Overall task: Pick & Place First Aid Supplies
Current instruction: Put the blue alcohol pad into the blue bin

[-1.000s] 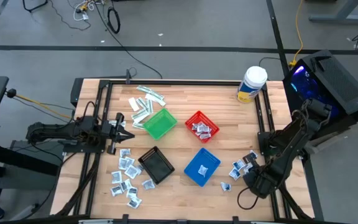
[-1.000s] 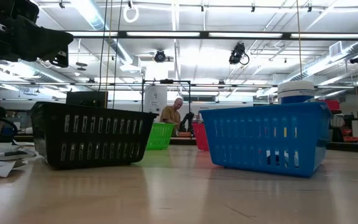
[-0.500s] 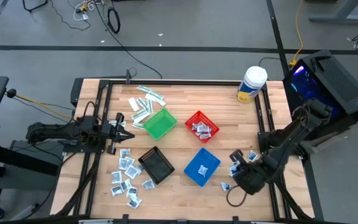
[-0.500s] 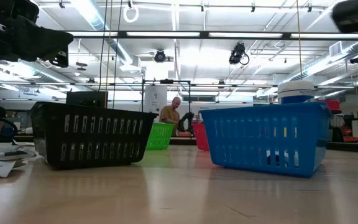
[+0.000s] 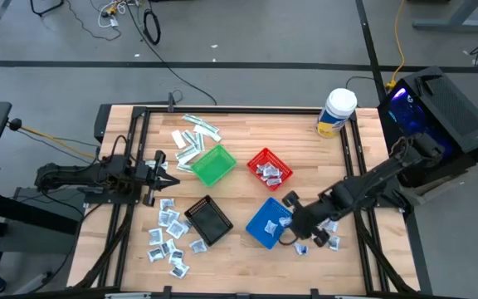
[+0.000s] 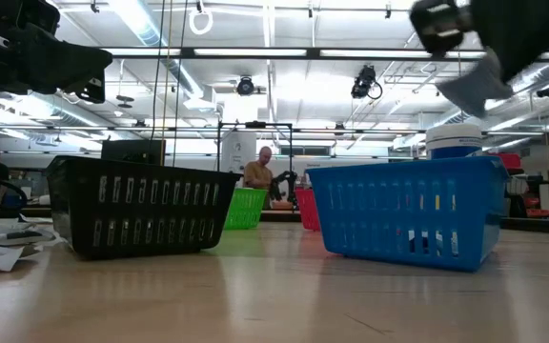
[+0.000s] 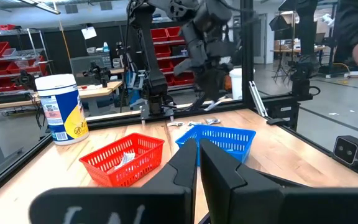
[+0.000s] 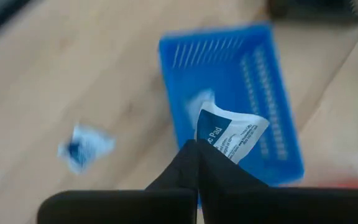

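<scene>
Wood tabletop [image 5: 305, 158] w/ four baskets mid-table. Task partway: red basket [image 5: 270, 169] has several sachets in, blue basket [image 5: 270, 223] at least one, green basket [image 5: 213, 164] and black basket [image 5: 208, 220] look empty. Right gripper [image 5: 287, 223] over blue basket's edge, fingers pinched on white-and-blue sachet [image 8: 229, 135], seemingly ready to drop in. Left gripper [image 5: 166, 174] parked at left table side, fingers closed, nothing held. Left to do: sachet cluster [image 5: 168, 237] beside black basket, strips [image 5: 193, 137] near green basket, few packets [image 5: 326, 232] right of blue basket. Hard to tell: blue basket contents partly hidden by right arm; low view shows gripper only as blur at top; exact packet count unclear.
</scene>
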Tool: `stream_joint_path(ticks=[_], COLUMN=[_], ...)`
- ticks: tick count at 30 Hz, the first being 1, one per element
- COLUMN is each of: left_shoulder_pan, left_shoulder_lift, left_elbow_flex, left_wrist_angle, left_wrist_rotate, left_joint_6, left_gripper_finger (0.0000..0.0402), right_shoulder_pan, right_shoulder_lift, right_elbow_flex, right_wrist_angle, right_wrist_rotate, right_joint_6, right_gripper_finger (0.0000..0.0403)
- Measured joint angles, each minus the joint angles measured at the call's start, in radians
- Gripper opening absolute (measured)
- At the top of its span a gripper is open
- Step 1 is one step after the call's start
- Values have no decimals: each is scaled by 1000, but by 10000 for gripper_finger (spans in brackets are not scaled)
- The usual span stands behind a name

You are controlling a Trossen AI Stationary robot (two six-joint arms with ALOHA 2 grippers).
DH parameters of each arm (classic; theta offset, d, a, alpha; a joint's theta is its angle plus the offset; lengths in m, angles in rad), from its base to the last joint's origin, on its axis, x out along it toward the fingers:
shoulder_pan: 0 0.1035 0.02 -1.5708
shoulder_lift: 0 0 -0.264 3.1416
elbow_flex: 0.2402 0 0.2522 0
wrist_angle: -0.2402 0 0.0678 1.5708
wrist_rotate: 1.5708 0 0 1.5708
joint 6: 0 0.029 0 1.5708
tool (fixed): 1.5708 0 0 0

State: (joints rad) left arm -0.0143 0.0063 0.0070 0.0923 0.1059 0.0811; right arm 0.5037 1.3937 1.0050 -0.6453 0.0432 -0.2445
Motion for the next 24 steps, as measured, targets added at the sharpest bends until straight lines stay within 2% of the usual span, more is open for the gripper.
stream_joint_path(ticks=[4, 11, 24], left_shoulder_pan=[0, 0, 0], left_shoulder_lift=[0, 0, 0], left_elbow_flex=[0, 0, 0], left_wrist_angle=[0, 0, 0], left_wrist_rotate=[0, 0, 0], left_joint_6=[0, 0, 0], left_gripper_finger=[25, 25, 25], right_shoulder_pan=[-22, -59, -89], right_shoulder_lift=[0, 7, 7], right_elbow_flex=[0, -25, -223], right_wrist_angle=[135, 243, 459], right_wrist_rotate=[-35, -36, -34], right_joint_6=[0, 25, 111], right_gripper_finger=[0, 0, 4])
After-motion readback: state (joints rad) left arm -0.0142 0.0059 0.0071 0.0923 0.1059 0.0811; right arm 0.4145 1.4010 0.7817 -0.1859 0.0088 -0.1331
